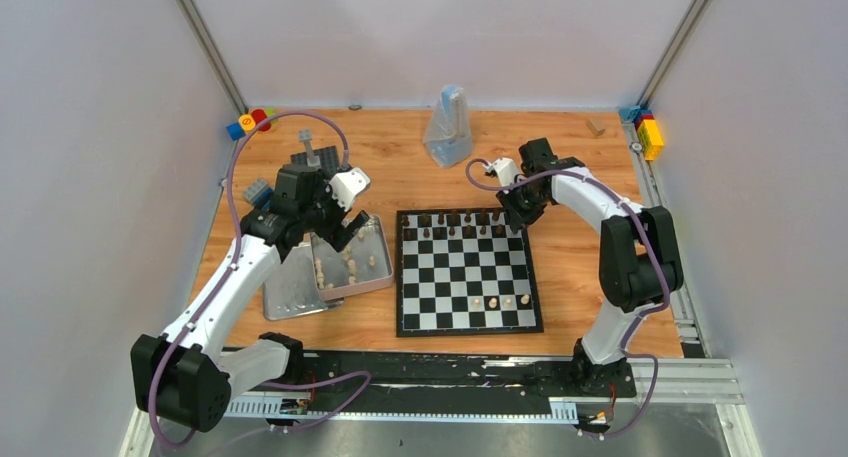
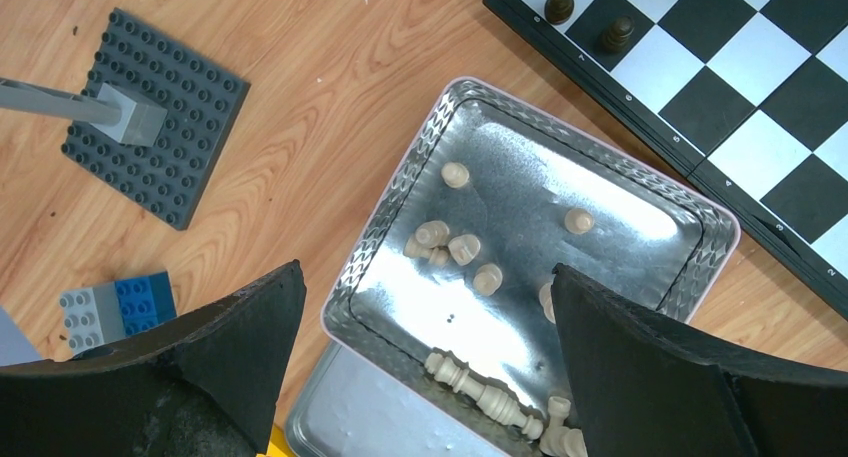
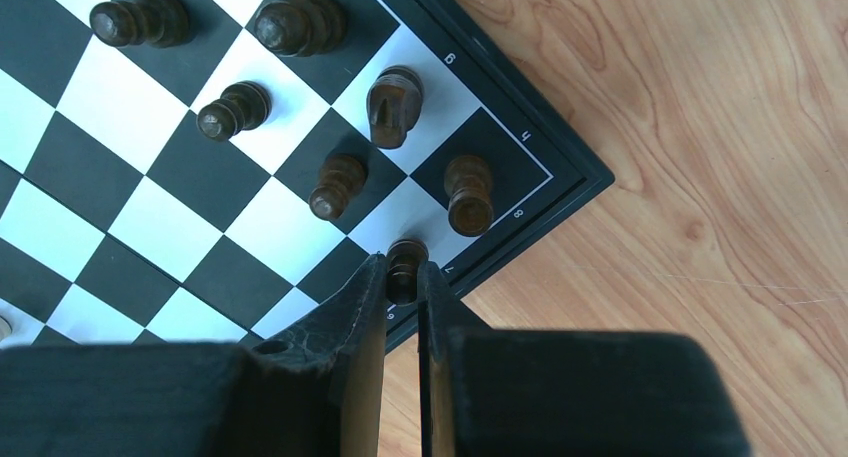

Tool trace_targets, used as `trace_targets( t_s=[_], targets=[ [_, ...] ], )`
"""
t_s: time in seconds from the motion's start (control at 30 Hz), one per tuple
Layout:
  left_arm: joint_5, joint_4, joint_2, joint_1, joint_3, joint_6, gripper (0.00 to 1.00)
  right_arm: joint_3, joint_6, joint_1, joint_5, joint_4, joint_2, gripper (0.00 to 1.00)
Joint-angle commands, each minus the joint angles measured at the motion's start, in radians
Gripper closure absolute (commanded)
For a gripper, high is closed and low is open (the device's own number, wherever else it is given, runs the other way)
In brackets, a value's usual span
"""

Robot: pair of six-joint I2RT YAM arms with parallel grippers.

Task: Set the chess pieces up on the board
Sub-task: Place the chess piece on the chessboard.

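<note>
A dark pawn was pinched by the right gripper on the board; left gripper was seen wide open.

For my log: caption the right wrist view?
Right gripper shut on a dark brown turned pawn near a corner of the black-and-white chessboard, beside other dark pieces.

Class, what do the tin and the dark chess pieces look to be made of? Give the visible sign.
Tin: apparently thin metal, shiny silver, with mirror glare and an embossed rim. Dark chess pieces: probably turned wood, glossy brown stain; moulded plastic cannot be excluded.
</note>
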Motion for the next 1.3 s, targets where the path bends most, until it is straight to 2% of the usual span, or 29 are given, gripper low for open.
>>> trace_targets(
  t_s=[0.0,0.87,0.97,1.27],
  targets=[
    [0.003,0.020,-0.015,0.004,0.000,0.005,0.00,0.044,0.001,-0.006,-0.006,0.022,0.009,0.95],
    [0.007,0.015,-0.021,0.004,-0.003,0.009,0.00,0.051,0.006,-0.009,-0.019,0.026,0.040,0.90],
    [0.006,0.015,-0.019,0.004,-0.004,0.010,0.00,0.048,0.009,-0.009,-0.022,0.024,0.036,0.87],
    [0.006,0.015,-0.019,0.004,-0.004,0.010,0.00,0.052,0.029,-0.009,-0.024,0.023,0.013,0.69]
  ],
)
